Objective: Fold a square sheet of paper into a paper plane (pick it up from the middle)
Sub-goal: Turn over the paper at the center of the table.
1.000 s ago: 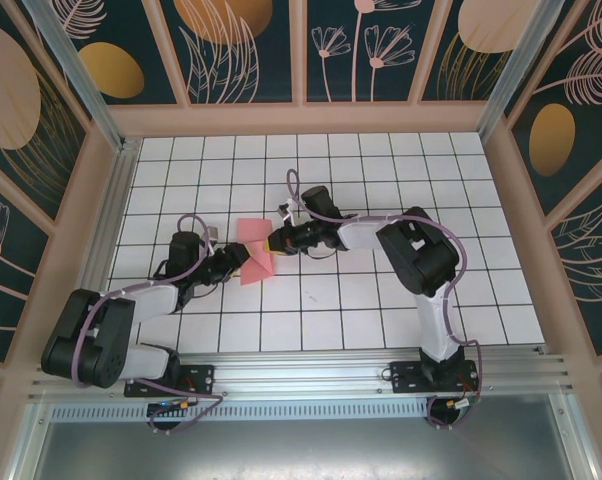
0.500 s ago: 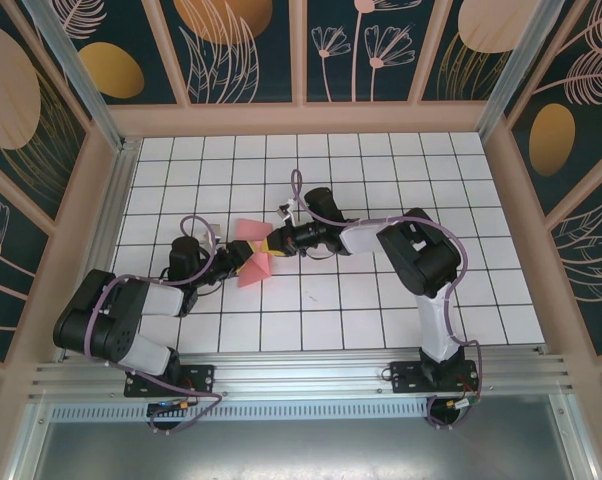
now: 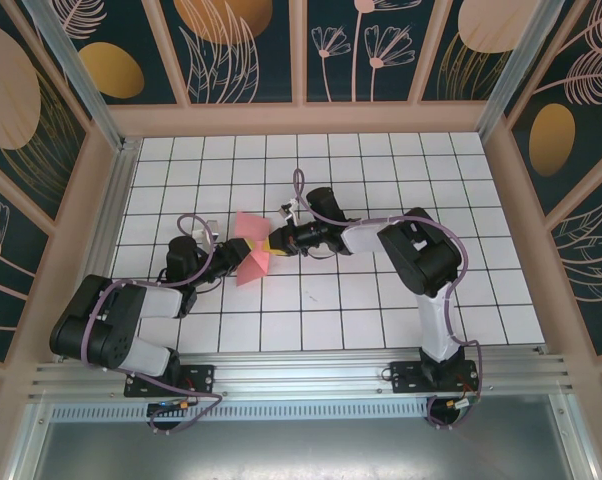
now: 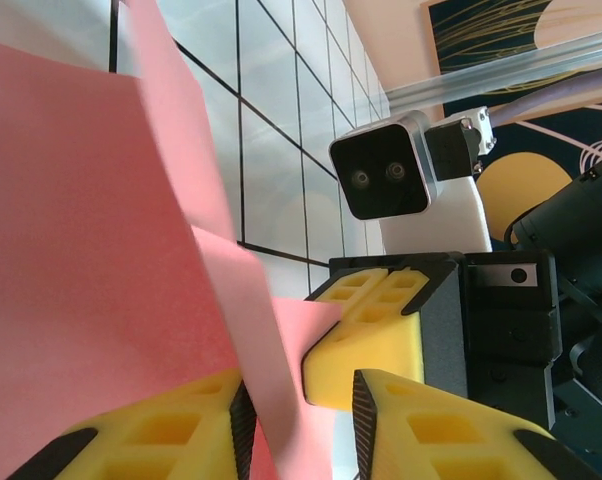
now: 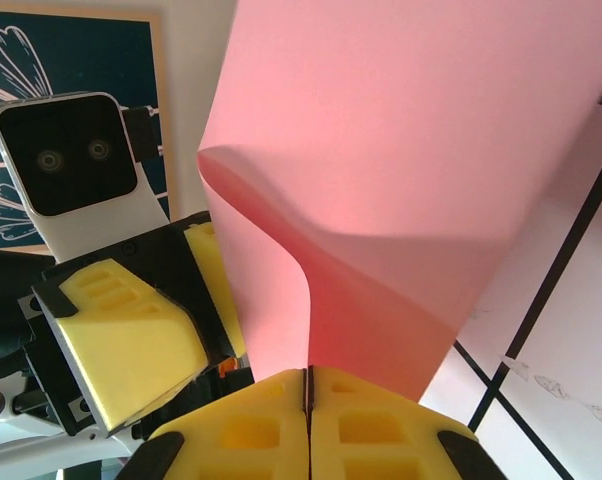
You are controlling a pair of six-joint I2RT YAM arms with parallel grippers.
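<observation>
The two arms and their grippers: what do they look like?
The left arm and the right arm have black joints, pale grey-white shells and a lilac cable each. The left gripper and the right gripper have blocky yellow fingers with moulded pockets, plus a white camera box.

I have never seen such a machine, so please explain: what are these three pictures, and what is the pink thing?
Two robot arms, the left arm and the right arm, are bolted at the near edge of a gridded table. One picture looks down from above; the other two are taken from each wrist. The pink thing is a sheet of paper, partly folded. The right jaws are shut on it; the left jaws stand around its edge with a gap.
</observation>
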